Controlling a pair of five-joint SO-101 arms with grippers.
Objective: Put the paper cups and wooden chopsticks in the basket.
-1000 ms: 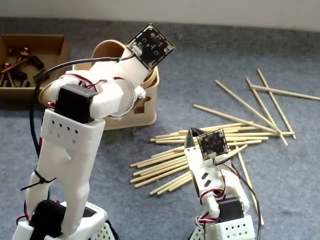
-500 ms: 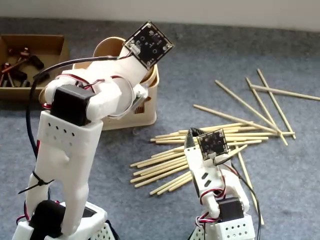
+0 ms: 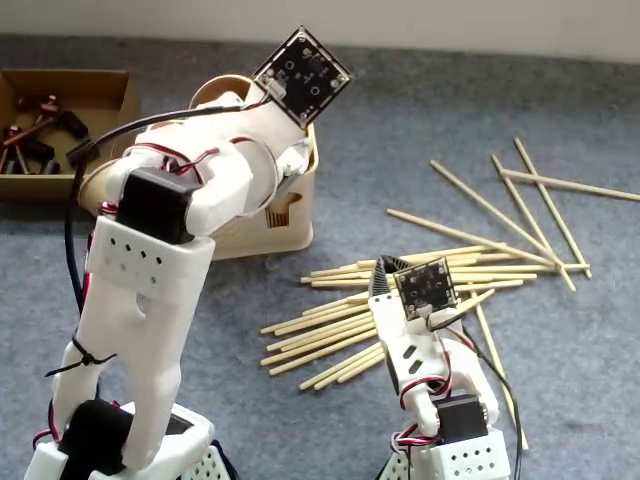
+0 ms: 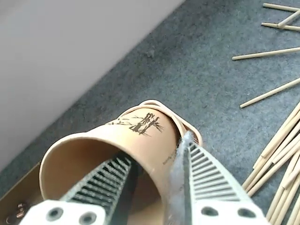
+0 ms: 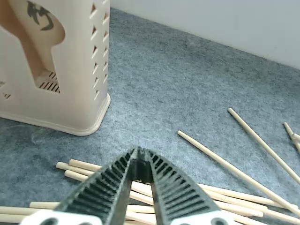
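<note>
A tan paper cup (image 4: pixel 136 133) with a dark drawing hangs tilted over the beige basket (image 3: pixel 285 225), its rim (image 3: pixel 222 88) peeking out behind the left arm. My left gripper (image 4: pixel 157 150) is part open around the cup's wall, one finger inside and one outside. The basket's rim (image 4: pixel 190 129) shows just beyond the cup. A pile of wooden chopsticks (image 3: pixel 340 330) lies on the grey carpet. My right gripper (image 5: pixel 139 157) is shut and holds nothing, a little above the pile's far side. Through the cut-out in the basket wall (image 5: pixel 79 70), another cup surface (image 5: pixel 33 28) shows.
A cardboard box (image 3: pixel 60 120) with small parts sits at the back left. Loose chopsticks (image 3: pixel 530 190) are scattered at the right. A pale wall (image 5: pixel 211 23) borders the far side of the carpet.
The left arm has shifted the cup a little farther back over the basket. The right arm has kept still.
</note>
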